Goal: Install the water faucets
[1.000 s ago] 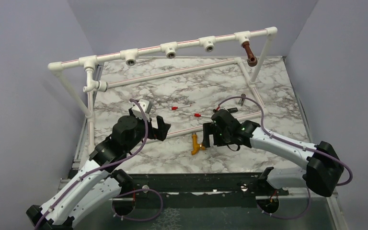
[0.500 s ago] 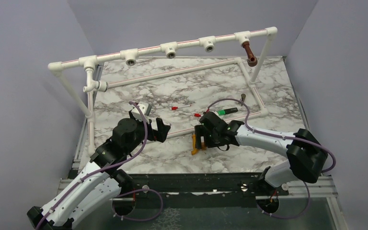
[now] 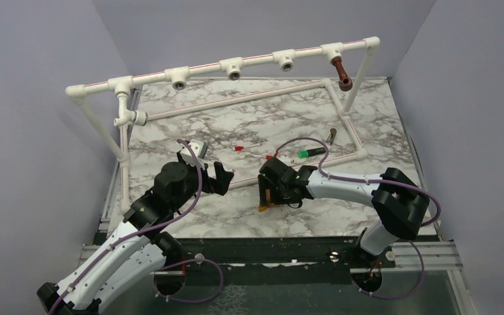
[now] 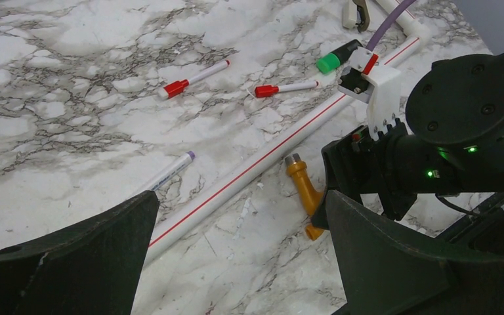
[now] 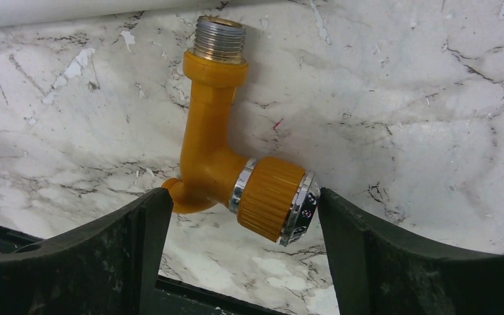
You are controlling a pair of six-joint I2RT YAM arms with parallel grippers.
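The orange-yellow faucet (image 5: pixel 215 154) lay flat on the marble table (image 3: pixel 249 128), low in the middle of the top view, just below a red-striped white pipe (image 4: pixel 249 172). The right claw (image 5: pixel 243 216) sat over it with its fingers apart, one at the spout end and one beside the silvery cap (image 5: pixel 304 209). Whether they touched it could not be told. The left claw (image 3: pixel 220 177) hung left of centre, spread wide and empty. The dark brown faucet (image 3: pixel 342 73) hung from the pipe rail (image 3: pixel 203 67) at the upper right.
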